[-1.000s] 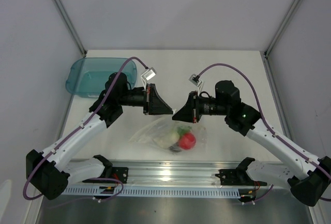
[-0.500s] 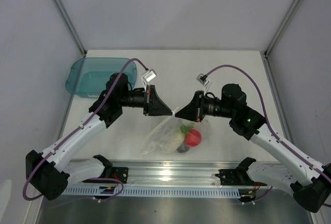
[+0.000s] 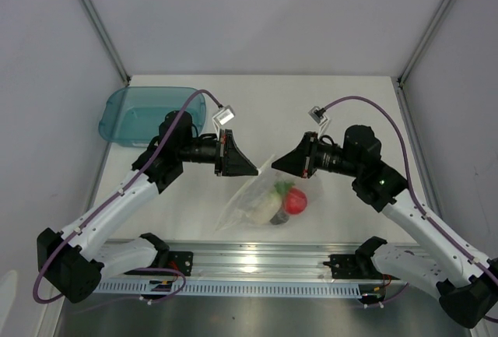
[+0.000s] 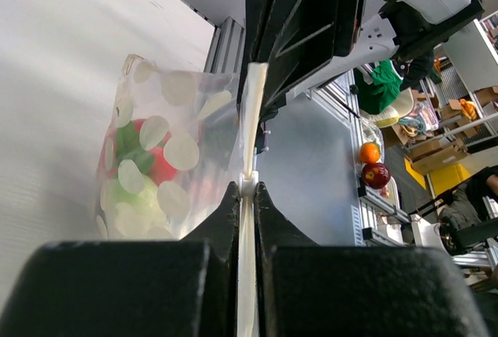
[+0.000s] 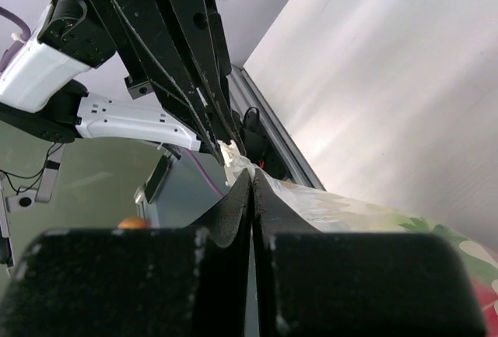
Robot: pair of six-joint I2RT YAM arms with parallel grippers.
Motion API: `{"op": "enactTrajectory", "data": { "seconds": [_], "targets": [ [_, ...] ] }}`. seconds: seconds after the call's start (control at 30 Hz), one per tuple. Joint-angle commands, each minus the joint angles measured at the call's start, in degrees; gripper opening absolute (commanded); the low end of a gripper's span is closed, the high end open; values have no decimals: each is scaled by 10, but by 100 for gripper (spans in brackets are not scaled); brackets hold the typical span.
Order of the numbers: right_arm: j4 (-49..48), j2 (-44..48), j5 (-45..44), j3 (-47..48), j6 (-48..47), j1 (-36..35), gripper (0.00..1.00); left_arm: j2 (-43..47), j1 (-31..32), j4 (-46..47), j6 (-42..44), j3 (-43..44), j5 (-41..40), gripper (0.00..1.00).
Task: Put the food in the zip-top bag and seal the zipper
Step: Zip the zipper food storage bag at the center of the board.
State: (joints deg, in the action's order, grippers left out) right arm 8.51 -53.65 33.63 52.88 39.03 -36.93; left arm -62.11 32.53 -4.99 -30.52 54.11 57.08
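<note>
A teal tray (image 3: 148, 115) sits far left on the worktop (image 3: 350, 103). My left tool (image 3: 255, 171) is clenched on the zipper (image 4: 253, 119). The zip-top bag (image 3: 249, 197) hangs below, holding radish (image 3: 267, 206), dark round piece (image 3: 278, 218) and tomato (image 3: 296, 201). My right tool (image 3: 275, 167) pinches the same strip, just beside the left.

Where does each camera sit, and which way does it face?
Top: above and behind the bases, looking down on the table; both arms and the tray show.
Left wrist: looks along the left gripper, shut on the bag, toward the right arm.
Right wrist: looks along the right gripper, shut on the bag, toward the left arm.
Shared: both wrist views show the bag's top edge and the opposite gripper.
</note>
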Motion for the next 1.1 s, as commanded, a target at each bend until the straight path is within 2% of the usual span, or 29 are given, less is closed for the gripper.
{"op": "enactTrajectory", "data": {
  "seconds": [0.0,0.33,0.77,1.07],
  "targets": [
    [-19,24,-18,6,2,26,0,17,-2,-24,21,0,9,1],
    [8,53,22,12,3,98,0,24,-2,-39,34,-12,6,1],
    [35,73,51,12,-6,151,0,27,-2,-48,41,-20,0,1],
    [69,81,57,11,-19,192,0,54,-2,-66,49,-55,-21,0]
  ]
}}
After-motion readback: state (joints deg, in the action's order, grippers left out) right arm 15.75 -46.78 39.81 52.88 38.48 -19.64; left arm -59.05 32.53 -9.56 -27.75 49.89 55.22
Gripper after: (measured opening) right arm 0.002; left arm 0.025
